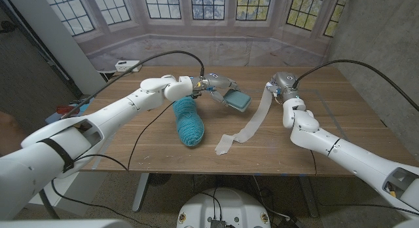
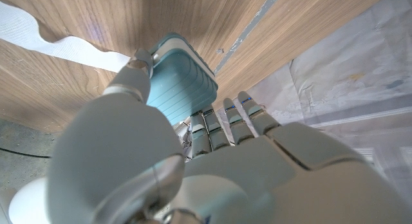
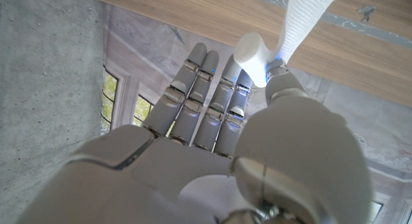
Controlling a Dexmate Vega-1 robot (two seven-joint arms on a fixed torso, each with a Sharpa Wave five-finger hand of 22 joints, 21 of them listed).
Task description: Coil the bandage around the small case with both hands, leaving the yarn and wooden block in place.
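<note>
My left hand (image 1: 219, 86) holds the small teal ribbed case (image 1: 237, 100) just above the table's far middle; in the left wrist view the thumb and fingers (image 2: 225, 121) clasp the case (image 2: 180, 79). My right hand (image 1: 280, 84) pinches the upper end of the white bandage (image 1: 252, 123), which hangs down and trails across the wood toward the front. In the right wrist view the bandage end (image 3: 257, 50) sits between thumb and fingers, the strip (image 3: 306, 18) running away. The bandage (image 2: 58, 44) lies beside the case, apart from it. The teal yarn skein (image 1: 188, 121) lies left of centre.
The wooden table (image 1: 327, 123) has bare surface at the right and front left. Black cables (image 1: 137, 143) run along both arms and over the left front. A small object (image 1: 121, 64) sits off the table's far left corner.
</note>
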